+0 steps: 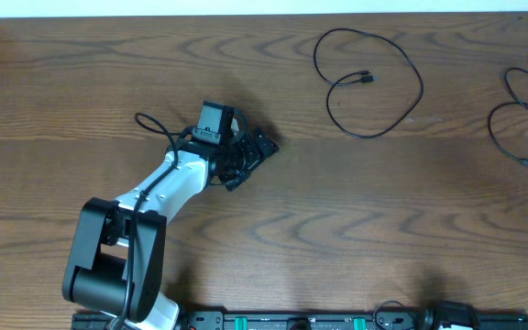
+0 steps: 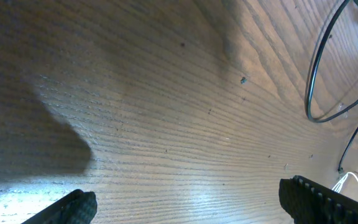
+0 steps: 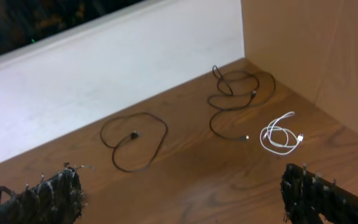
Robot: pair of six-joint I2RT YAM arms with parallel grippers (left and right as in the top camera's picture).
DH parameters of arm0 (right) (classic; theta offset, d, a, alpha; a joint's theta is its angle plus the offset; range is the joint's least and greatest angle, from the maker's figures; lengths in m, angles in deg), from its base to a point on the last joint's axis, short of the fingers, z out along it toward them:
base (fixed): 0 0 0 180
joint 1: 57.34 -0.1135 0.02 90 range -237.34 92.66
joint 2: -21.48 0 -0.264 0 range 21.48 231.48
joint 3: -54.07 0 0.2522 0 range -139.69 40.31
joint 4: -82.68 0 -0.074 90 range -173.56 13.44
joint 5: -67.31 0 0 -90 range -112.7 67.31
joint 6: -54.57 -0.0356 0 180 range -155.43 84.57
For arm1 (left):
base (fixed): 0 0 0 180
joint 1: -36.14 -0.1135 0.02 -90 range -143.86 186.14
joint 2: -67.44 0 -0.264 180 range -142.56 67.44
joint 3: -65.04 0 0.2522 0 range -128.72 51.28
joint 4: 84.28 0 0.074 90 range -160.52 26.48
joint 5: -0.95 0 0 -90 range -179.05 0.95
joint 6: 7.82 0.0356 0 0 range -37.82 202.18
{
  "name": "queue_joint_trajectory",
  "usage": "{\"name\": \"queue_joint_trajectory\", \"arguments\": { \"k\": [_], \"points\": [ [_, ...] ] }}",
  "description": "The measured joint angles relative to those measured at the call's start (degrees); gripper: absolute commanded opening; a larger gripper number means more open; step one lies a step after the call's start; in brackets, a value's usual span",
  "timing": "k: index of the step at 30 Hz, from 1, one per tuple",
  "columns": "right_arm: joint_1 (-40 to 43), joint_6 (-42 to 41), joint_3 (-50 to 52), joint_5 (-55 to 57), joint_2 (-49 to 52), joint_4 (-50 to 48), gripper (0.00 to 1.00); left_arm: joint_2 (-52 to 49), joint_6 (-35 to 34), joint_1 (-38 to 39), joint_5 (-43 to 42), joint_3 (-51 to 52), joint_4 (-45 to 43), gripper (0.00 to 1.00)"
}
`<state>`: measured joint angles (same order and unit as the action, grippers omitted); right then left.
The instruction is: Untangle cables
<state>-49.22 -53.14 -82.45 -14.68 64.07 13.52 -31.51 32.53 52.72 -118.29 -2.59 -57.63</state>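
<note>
**A:** Cables (image 1: 365,79) out on the far half of the table (image 1: 108,73), and none in hand! The left gripper (image 1: 253,158) hovers over bare wood near the middle, jaws wide apart with nothing between them.

**B:** The right gripper (image 3: 182,186) is the same story: fingers spread, empty, looking across at all three cords.

**A:** Nearest the left arm is the looped black cable (image 3: 133,134), lying on its own, well apart from the others. Over at the right edge the second black cable (image 3: 254,93) crosses over itself. The white cable (image 3: 277,138) sits coiled just beside its end.

**B:** How will they handle?

**A:** Light and floppy, I'd say. It's thin cord that slides on smooth wood and drags its loops along. I'd pinch near a plug end, where there's something firmer, rather than mid-loop.

**B:** Anything in the way?

**A:** Little on the wood itself. A brown panel (image 3: 303,50) walls in the right corner close behind that pair, and a white board (image 3: 135,56) runs along the back, so room looks tight there. And the left arm's own thick cord (image 1: 154,124) shouldn't be mistaken for one of them.
</note>
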Motion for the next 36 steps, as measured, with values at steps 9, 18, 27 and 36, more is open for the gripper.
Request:
{"name": "queue_joint_trajectory", "arguments": {
  "k": [9,18,27,36],
  "points": [
    [-0.1,0.0,-0.3,0.0,-10.2,0.0,0.99,0.0,0.0,0.0,0.0,0.0,0.0,0.98],
    [-1.6,0.0,-0.2,0.0,-16.1,0.0,0.99,0.0,0.0,0.0,0.0,0.0,0.0,0.98],
    [-3.3,0.0,-0.2,0.4,-21.8,0.0,0.99,0.0,0.0,0.0,0.0,0.0,0.0,0.98],
    [-3.4,0.0,-0.2,0.4,-25.8,0.0,0.99,0.0,0.0,0.0,0.0,0.0,0.0,0.98]
  ]
}}
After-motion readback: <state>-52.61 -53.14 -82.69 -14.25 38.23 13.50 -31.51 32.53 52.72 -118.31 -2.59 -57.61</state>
